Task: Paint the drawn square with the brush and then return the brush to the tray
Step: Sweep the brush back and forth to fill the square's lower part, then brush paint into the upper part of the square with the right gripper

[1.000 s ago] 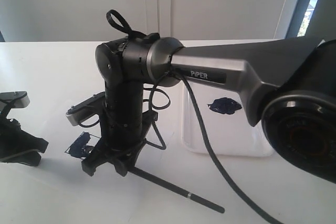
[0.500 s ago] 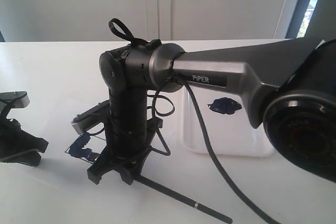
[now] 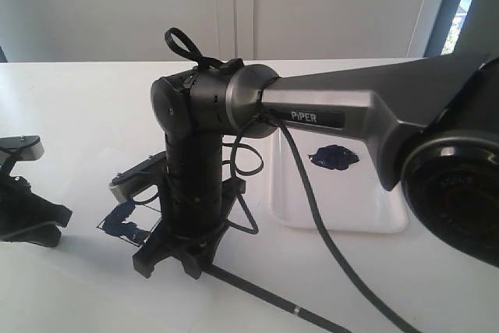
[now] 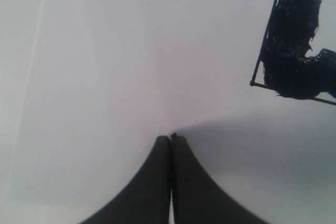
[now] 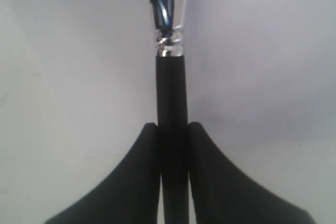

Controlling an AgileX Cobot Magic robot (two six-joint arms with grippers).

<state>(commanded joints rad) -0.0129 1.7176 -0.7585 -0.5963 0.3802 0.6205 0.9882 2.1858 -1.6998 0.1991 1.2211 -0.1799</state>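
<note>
Where thin black lines mark out the drawn square (image 3: 125,221) on the white worktop (image 3: 78,99), much of its inside is smeared dark blue-black, and the left wrist view shows the same smear against one corner of the square (image 4: 294,40). Just beside it in the exterior view stands the right claw (image 3: 168,259), pointing down and pinching the brush (image 3: 257,294) by its black handle. The handle slants away from the claw toward the near edge, low over the worktop. In the right wrist view the two dark fingers (image 5: 210,182) press on either side of the brush (image 5: 170,93), and beyond them the silver ferrule (image 5: 169,45) is streaked with blue. Whether the bristles touch the surface cannot be told. The tray (image 3: 343,208) sits well apart on the right, carrying a dark paint blob (image 3: 334,157), with the arm's cable (image 3: 312,208) crossing in front. The left claw (image 4: 170,139) is pressed together on nothing, near the square.
</note>
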